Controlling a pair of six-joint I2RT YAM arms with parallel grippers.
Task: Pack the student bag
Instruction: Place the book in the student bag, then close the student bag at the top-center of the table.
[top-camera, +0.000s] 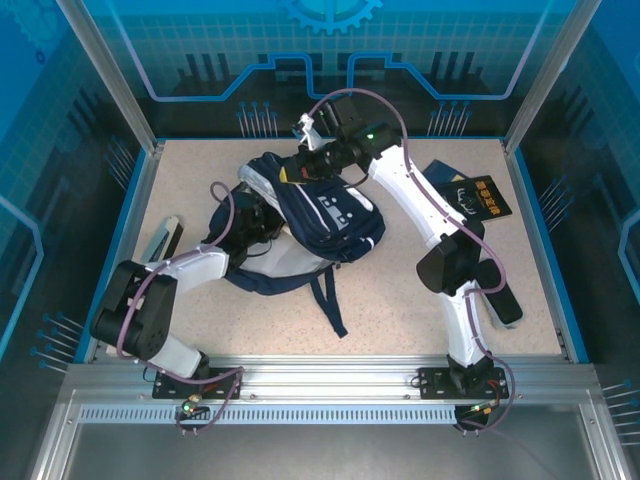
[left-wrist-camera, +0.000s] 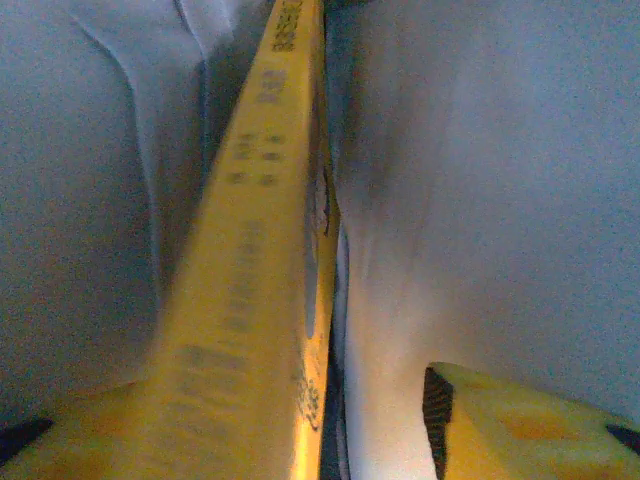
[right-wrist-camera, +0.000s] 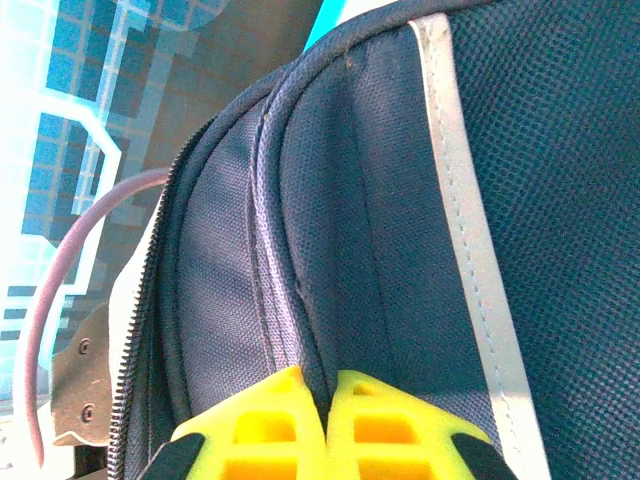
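Overhead, the large navy-blue fabric backpack (top-camera: 320, 225) is lying at the centre of the speckled table (top-camera: 400, 310), the right gripper (top-camera: 297, 170) pinching its top rim; at the left wrist, the left gripper (left-wrist-camera: 320, 430) is hanging with jaws apart, one finger (left-wrist-camera: 520, 430) clear of a thin yellow book (left-wrist-camera: 250, 260) against pale lining; at the right wrist, yellow fingers (right-wrist-camera: 400, 435) are clenching a navy fold beside the zip (right-wrist-camera: 135, 340).

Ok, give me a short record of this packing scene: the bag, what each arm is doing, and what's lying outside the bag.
bag: student bag lying mid-table, unzipped
right arm: right gripper, jaws shut on a fold of fabric at the bag's top
left arm: left gripper reaching inside the bag, jaws open
inside bag: yellow flat item, edge-on against the pale lining; one finger is apart from it
outside bag: dark blue booklet at the far right; grey flat item at the left edge
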